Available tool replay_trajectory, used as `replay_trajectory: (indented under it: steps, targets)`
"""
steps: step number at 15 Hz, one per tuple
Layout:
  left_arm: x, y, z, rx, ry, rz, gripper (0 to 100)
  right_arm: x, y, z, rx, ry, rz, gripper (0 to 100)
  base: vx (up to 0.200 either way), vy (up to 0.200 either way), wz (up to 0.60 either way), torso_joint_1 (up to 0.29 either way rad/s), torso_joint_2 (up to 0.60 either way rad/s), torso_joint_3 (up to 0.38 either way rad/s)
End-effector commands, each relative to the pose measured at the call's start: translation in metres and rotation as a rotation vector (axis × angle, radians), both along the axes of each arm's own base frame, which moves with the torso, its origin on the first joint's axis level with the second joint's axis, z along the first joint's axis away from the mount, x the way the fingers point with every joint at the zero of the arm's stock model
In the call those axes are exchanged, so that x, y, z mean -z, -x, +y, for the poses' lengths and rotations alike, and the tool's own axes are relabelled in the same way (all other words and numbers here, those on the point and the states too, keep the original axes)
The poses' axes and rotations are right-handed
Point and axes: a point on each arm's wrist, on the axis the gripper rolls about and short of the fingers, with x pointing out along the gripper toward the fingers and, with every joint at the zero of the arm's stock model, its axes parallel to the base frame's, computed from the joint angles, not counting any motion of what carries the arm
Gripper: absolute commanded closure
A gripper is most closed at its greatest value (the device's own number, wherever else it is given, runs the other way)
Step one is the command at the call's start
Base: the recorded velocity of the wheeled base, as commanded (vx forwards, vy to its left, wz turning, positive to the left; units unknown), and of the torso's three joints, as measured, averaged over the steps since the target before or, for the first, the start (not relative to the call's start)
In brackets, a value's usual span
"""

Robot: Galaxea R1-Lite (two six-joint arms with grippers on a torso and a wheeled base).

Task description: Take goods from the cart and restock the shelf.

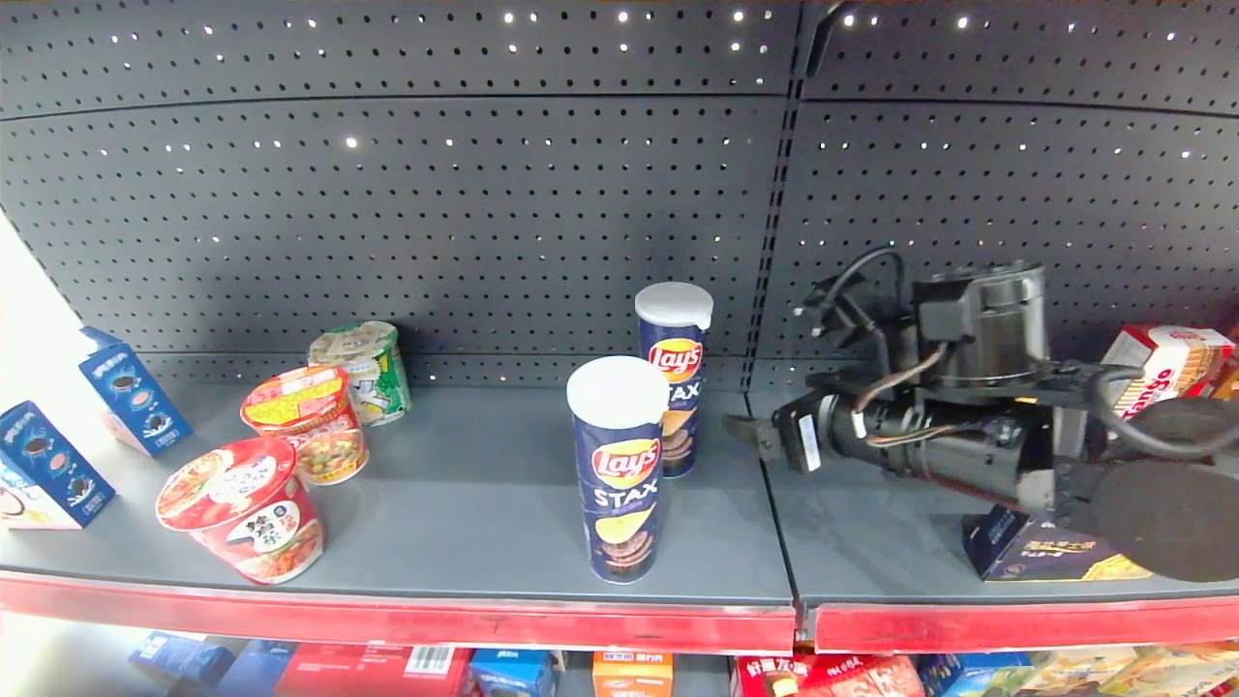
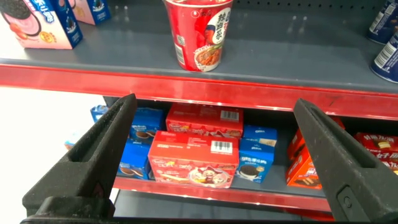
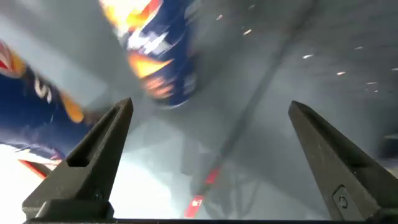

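Observation:
Two tall blue chip cans with white lids stand mid-shelf, one near the front edge (image 1: 619,469) and one behind it (image 1: 675,373). My right gripper (image 1: 740,431) hovers low over the grey shelf (image 1: 465,513), just right of the rear can and pointing at it. In the right wrist view its fingers (image 3: 93,155) are spread open with nothing between them, and the blurred cans (image 3: 155,56) lie ahead. My left gripper (image 2: 214,102) is open and empty, held in front of the shelf's red edge (image 2: 186,78), below a red cup of noodles (image 2: 199,31).
Three noodle cups stand at the left: red (image 1: 247,508), yellow-lidded (image 1: 310,421), green (image 1: 363,373). Blue cookie boxes (image 1: 131,392) sit at the far left. A red-and-white box (image 1: 1166,363) and a dark flat box (image 1: 1036,552) are at the right. Boxes (image 2: 196,155) fill the lower shelf.

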Motion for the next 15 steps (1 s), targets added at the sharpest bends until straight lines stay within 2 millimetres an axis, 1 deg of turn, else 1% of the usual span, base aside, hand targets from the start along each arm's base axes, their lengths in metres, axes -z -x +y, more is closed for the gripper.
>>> replay_trajectory:
  steps: [1, 2, 3, 4, 5, 6, 7, 8, 9, 10, 11, 12, 13, 14, 15]
  targets:
    - [0.0, 0.0, 0.0, -0.001, 0.0, 0.001, 0, -0.049, 0.026, -0.053, 0.1, -0.082, -0.138, 0, 0.0, 0.0, 0.0, 0.0, 0.0, 0.0]
    - [0.0, 0.0, 0.0, -0.001, 0.0, 0.001, 0, -0.054, 0.03, -0.065, 0.129, -0.076, -0.159, 0, 0.0, 0.0, 0.0, 0.0, 0.0, 0.0]
    - [0.0, 0.0, 0.0, -0.001, 0.0, 0.001, 0, -0.061, 0.047, -0.1, 0.218, -0.049, -0.204, 0, 0.0, 0.0, 0.0, 0.0, 0.0, 0.0]
    - [0.0, 0.0, 0.0, -0.001, 0.0, 0.001, 0, -0.068, 0.066, -0.124, 0.283, -0.045, -0.252, 0, 0.0, 0.0, 0.0, 0.0, 0.0, 0.0]
    - [0.0, 0.0, 0.0, -0.001, 0.0, 0.001, 0, -0.07, 0.085, -0.14, 0.332, -0.042, -0.286, 0, 0.0, 0.0, 0.0, 0.0, 0.0, 0.0]
    - [0.0, 0.0, 0.0, -0.001, 0.0, 0.001, 0, -0.071, 0.098, -0.15, 0.361, -0.037, -0.306, 0, 0.0, 0.0, 0.0, 0.0, 0.0, 0.0]
    - [0.0, 0.0, 0.0, -0.001, 0.0, 0.001, 0, -0.064, 0.13, -0.17, 0.434, -0.025, -0.324, 0, 0.0, 0.0, 0.0, 0.0, 0.0, 0.0]
    - [0.0, 0.0, 0.0, -0.001, 0.0, 0.001, 0, -0.05, 0.151, -0.179, 0.486, -0.019, -0.32, 0, 0.0, 0.0, 0.0, 0.0, 0.0, 0.0]
    - [0.0, 0.0, 0.0, -0.001, 0.0, 0.001, 0, -0.028, 0.171, -0.183, 0.509, -0.022, -0.3, 0, 0.0, 0.0, 0.0, 0.0, 0.0, 0.0]
    - [0.0, 0.0, 0.0, -0.001, 0.0, 0.001, 0, -0.016, 0.18, -0.183, 0.505, -0.024, -0.288, 0, 0.0, 0.0, 0.0, 0.0, 0.0, 0.0]
    - [0.0, 0.0, 0.0, -0.001, 0.0, 0.001, 0, 0.024, 0.204, -0.184, 0.481, -0.029, -0.245, 0, 0.0, 0.0, 0.0, 0.0, 0.0, 0.0]
    - [0.0, 0.0, 0.0, -0.001, 0.0, 0.001, 0, 0.024, 0.204, -0.184, 0.481, -0.029, -0.245, 0, 0.0, 0.0, 0.0, 0.0, 0.0, 0.0]
    - [0.0, 0.0, 0.0, -0.001, 0.0, 0.0, 0, 0.065, 0.227, -0.184, 0.417, -0.042, -0.21, 0, 0.0, 0.0, 0.0, 0.0, 0.0, 0.0]
    - [0.0, 0.0, 0.0, -0.001, 0.0, 0.001, 0, 0.079, 0.233, -0.184, 0.416, -0.059, -0.194, 0, 0.0, 0.0, 0.0, 0.0, 0.0, 0.0]
    - [0.0, 0.0, 0.0, -0.001, 0.0, 0.001, 0, 0.094, 0.244, -0.184, 0.441, -0.091, -0.21, 0, 0.0, 0.0, 0.0, 0.0, 0.0, 0.0]
